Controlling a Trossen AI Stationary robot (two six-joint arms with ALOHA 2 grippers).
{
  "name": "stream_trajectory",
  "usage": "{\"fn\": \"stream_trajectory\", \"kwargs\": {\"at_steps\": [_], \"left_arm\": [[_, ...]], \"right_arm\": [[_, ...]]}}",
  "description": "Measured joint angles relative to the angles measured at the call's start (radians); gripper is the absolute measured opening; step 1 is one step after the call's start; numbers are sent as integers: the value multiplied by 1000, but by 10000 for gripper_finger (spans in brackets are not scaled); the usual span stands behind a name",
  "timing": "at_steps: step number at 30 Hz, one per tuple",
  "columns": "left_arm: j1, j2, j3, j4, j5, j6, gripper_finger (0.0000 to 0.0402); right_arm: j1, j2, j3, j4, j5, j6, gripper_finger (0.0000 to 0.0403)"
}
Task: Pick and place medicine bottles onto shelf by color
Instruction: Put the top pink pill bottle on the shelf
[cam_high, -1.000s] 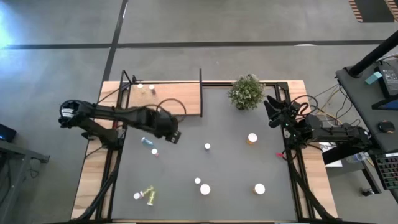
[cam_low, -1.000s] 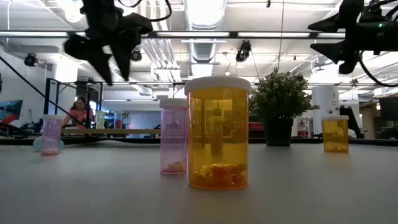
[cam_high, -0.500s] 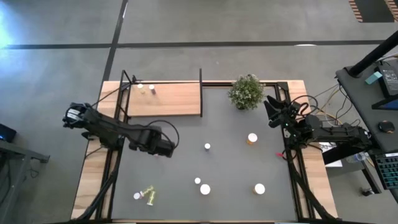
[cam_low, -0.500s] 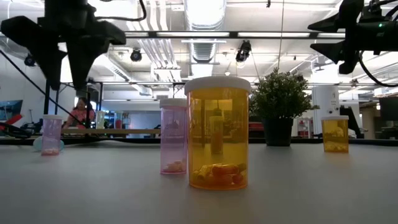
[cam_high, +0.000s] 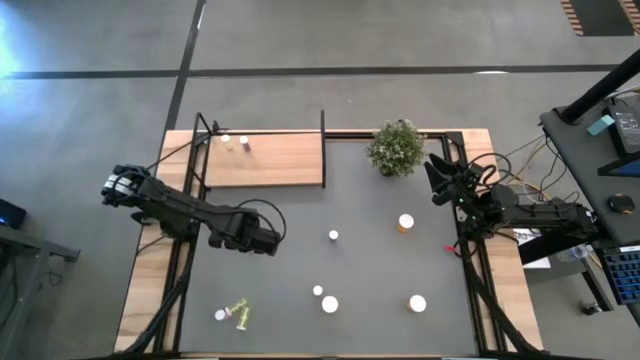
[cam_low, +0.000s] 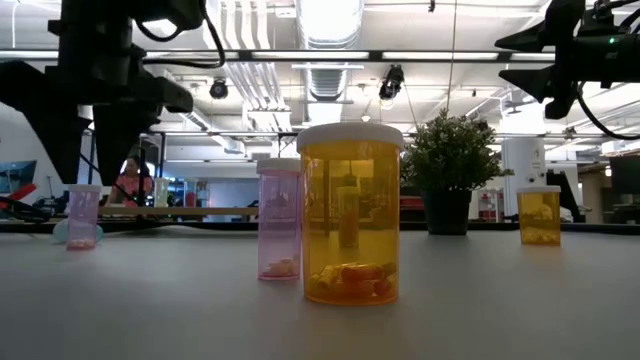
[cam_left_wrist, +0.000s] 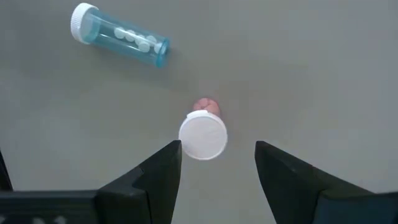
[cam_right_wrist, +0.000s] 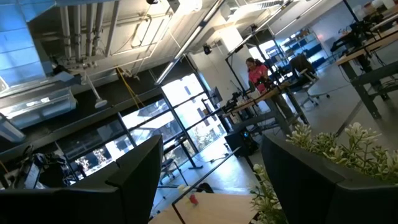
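A pink bottle (cam_left_wrist: 203, 135) with a white cap stands upright on the dark tabletop. A bluish bottle (cam_left_wrist: 118, 42) lies on its side beside it. My left gripper (cam_left_wrist: 217, 158) is open and points down above the pink bottle, with a finger on either side and not touching it. In the low view the gripper (cam_low: 85, 150) hangs above the pink bottle (cam_low: 83, 215). In the high view the gripper (cam_high: 255, 238) hides both bottles. The light-wood shelf (cam_high: 270, 162) at the far left carries two small bottles (cam_high: 234, 141). My right gripper (cam_high: 437, 175) waits open at the far right.
Several more bottles stand on the table: an orange one (cam_high: 405, 222), white-capped ones (cam_high: 333, 235) (cam_high: 330, 304) (cam_high: 417, 302), and a yellow-green one lying near the front left (cam_high: 240, 315). A potted plant (cam_high: 396, 147) stands at the far edge, right of the shelf.
My left gripper has moved from beside the shelf toward the table's near edge and a little left. It has turned to point down and now stands over the pink and bluish bottles. Its fingers stay open. The bottles have not moved.
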Motion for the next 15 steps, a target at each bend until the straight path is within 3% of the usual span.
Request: {"fn": "stream_trajectory", "kwargs": {"at_steps": [15], "left_arm": [[3,-3,-83,86,-4,-1,187]], "right_arm": [[0,0,0,0,0,0,260]]}}
